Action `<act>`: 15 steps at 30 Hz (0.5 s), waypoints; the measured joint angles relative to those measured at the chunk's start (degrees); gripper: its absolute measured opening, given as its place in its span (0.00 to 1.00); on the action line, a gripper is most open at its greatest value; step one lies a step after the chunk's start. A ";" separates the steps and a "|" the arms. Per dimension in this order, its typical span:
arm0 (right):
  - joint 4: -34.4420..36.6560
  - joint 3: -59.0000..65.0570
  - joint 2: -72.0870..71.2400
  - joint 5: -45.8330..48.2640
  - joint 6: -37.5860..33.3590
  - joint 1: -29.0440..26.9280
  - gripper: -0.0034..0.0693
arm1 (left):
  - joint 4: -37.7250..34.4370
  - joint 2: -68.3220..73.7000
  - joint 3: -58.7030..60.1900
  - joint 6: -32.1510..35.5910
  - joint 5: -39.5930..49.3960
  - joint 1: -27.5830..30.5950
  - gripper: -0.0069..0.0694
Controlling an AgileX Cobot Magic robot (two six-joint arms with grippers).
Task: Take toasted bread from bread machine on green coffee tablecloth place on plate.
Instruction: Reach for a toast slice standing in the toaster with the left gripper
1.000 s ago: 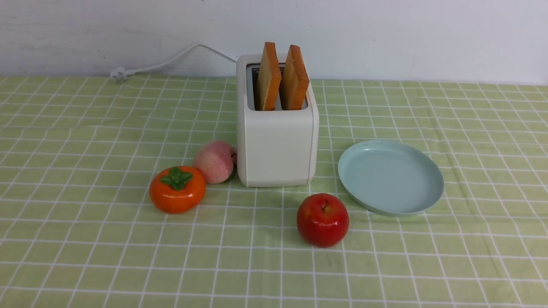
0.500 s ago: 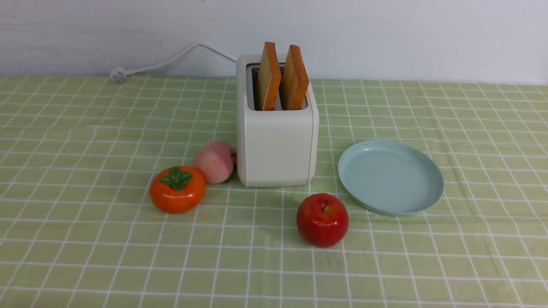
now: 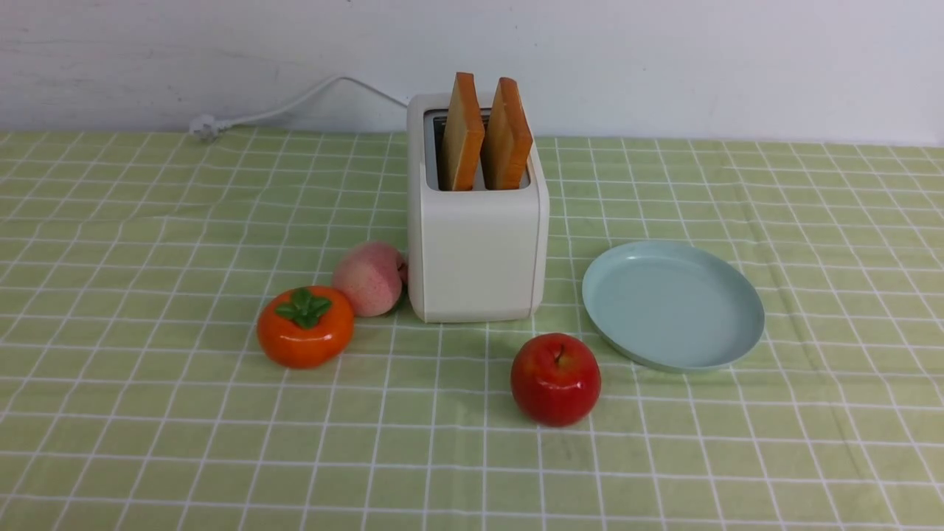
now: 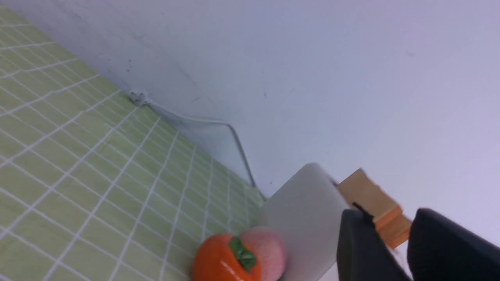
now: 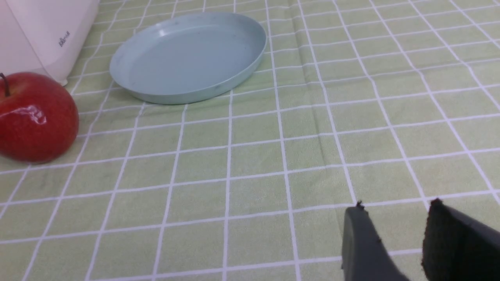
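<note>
Two slices of toasted bread (image 3: 462,133) (image 3: 507,136) stand upright in the slots of the cream-white bread machine (image 3: 476,243) on the green coffee tablecloth (image 3: 147,442). The pale blue-green plate (image 3: 672,304) lies bare to its right. Neither gripper shows in the front view. In the left wrist view my left gripper (image 4: 388,214) is open and holds nothing, far from the bread machine (image 4: 308,210), with the toasted bread (image 4: 367,195) showing beyond its fingertips. My right gripper (image 5: 396,205) is open over bare cloth, well short of the plate (image 5: 187,54).
An orange persimmon (image 3: 304,326) and a pink peach (image 3: 369,278) sit left of the bread machine, the peach touching it. A red apple (image 3: 555,378) lies in front, between machine and plate. The white cord (image 3: 295,103) runs along the back wall.
</note>
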 joint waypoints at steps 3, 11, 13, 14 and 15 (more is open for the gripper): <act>-0.12 0.00 0.00 0.00 0.00 0.00 0.38 | -0.50 0.00 0.00 -4.07 -0.44 0.00 0.34; -6.83 0.76 0.00 -4.81 0.42 0.00 0.38 | 6.40 0.00 -7.21 -5.99 9.39 0.00 0.25; -4.89 0.81 0.00 -8.10 3.24 0.00 0.38 | 10.08 0.31 -11.75 -4.46 13.25 0.00 0.14; -4.49 0.81 0.00 -8.95 3.64 0.00 0.38 | 10.08 0.31 -11.75 -4.46 13.57 0.00 0.14; -1.25 0.81 0.00 -11.83 6.76 0.00 0.38 | 12.36 1.80 -14.44 -3.21 16.01 0.00 0.07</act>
